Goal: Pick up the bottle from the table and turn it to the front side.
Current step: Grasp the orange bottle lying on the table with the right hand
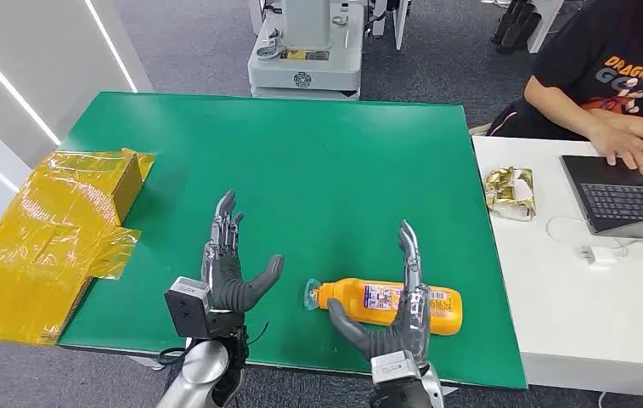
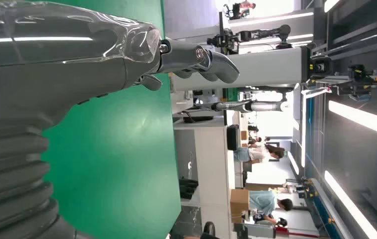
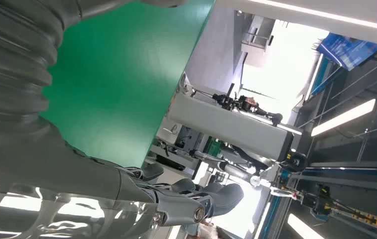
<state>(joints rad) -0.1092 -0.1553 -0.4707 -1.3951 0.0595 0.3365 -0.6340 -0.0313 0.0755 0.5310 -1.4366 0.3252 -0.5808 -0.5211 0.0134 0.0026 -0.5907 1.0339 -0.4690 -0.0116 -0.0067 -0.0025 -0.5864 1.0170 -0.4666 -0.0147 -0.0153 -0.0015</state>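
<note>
Green table (image 1: 301,161) w/ orange bottle (image 1: 390,300) lying flat (cap left); right hand (image 1: 394,314) spread above it, seemingly not touching, left hand (image 1: 231,268) spread, empty.

Head view: orange plastic bottle (image 1: 390,304) lying on the green table (image 1: 301,170), its middle and label partly covered by the open grey right hand (image 1: 394,310); label print too small to read. Yellow film-wrapped cardboard box (image 1: 42,242) cut off at the left edge; seated person (image 1: 606,85) cropped at the top edge

Orange plastic bottle (image 1: 390,304) lies on the green table (image 1: 301,170) at five o'clock, yellow plastic-wrapped box (image 1: 88,187) at nine o'clock.
</note>
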